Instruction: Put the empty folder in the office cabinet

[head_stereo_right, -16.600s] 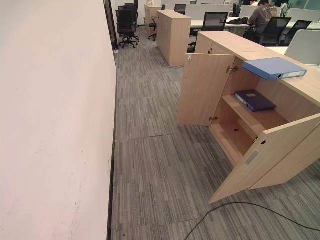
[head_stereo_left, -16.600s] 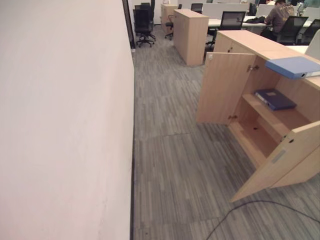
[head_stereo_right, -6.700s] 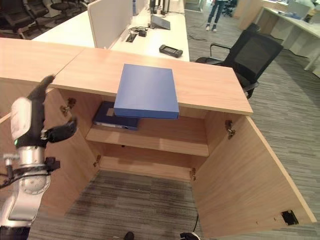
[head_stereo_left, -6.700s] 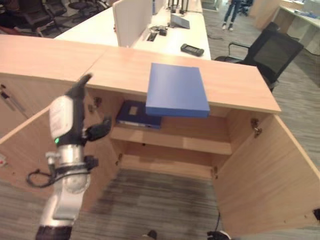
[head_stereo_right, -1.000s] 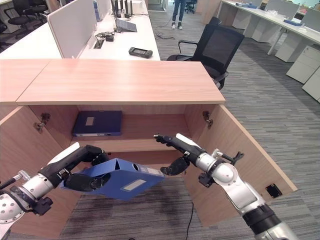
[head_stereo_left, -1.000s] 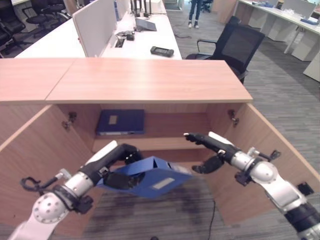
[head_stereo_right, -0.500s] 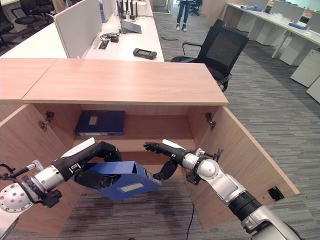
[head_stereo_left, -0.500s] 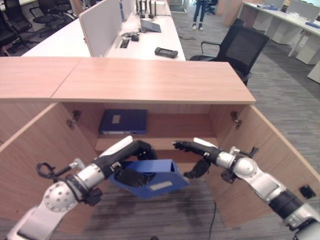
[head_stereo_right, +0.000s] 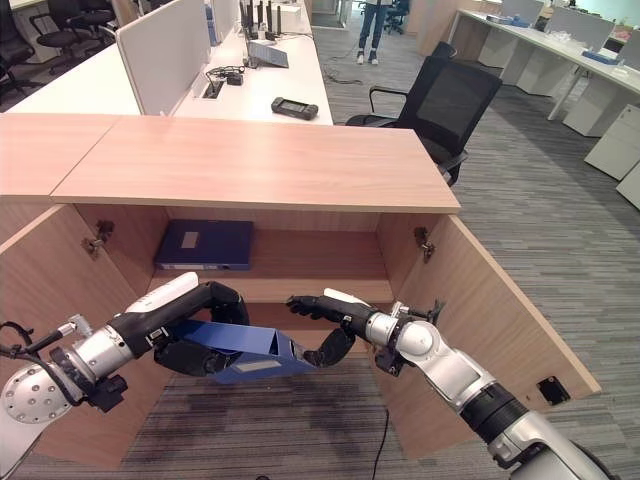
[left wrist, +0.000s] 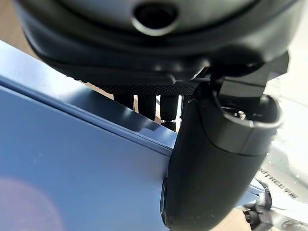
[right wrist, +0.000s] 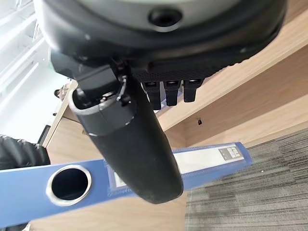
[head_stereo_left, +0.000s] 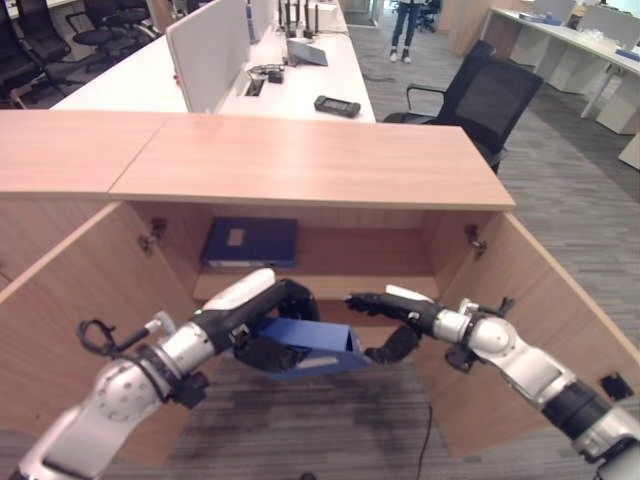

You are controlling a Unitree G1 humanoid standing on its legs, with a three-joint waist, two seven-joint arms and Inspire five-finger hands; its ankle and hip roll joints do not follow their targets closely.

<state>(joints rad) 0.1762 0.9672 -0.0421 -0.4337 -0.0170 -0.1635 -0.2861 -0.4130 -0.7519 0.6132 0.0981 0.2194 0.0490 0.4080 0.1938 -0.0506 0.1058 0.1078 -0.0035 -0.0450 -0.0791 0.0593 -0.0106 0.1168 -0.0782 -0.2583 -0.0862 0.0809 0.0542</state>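
My left hand (head_stereo_right: 195,318) is shut on a blue folder (head_stereo_right: 240,352), fingers curled over its top and thumb beneath. The folder (head_stereo_left: 312,345) lies nearly flat, spine towards me, in front of the lower opening of the wooden cabinet (head_stereo_left: 310,160). Straight fingers of my open right hand (head_stereo_left: 392,308) reach over the folder's right end, and its thumb sits against the spine (right wrist: 207,161). In the left wrist view the folder's cover (left wrist: 72,168) runs under the thumb (left wrist: 216,159). A second, darker folder (head_stereo_left: 250,242) lies flat on the upper shelf (head_stereo_left: 340,285).
Both cabinet doors stand open, the left door (head_stereo_left: 90,300) and the right door (head_stereo_left: 540,290) flanking my arms. Behind the cabinet is a white desk (head_stereo_left: 280,85) with a divider and a black device (head_stereo_left: 335,105). A black office chair (head_stereo_left: 480,95) stands at the right, and a person's legs (head_stereo_left: 405,20) show far back.
The blue folder has levelled out and moved forward towards the cabinet's lower opening. My right hand has stayed by its spine end.
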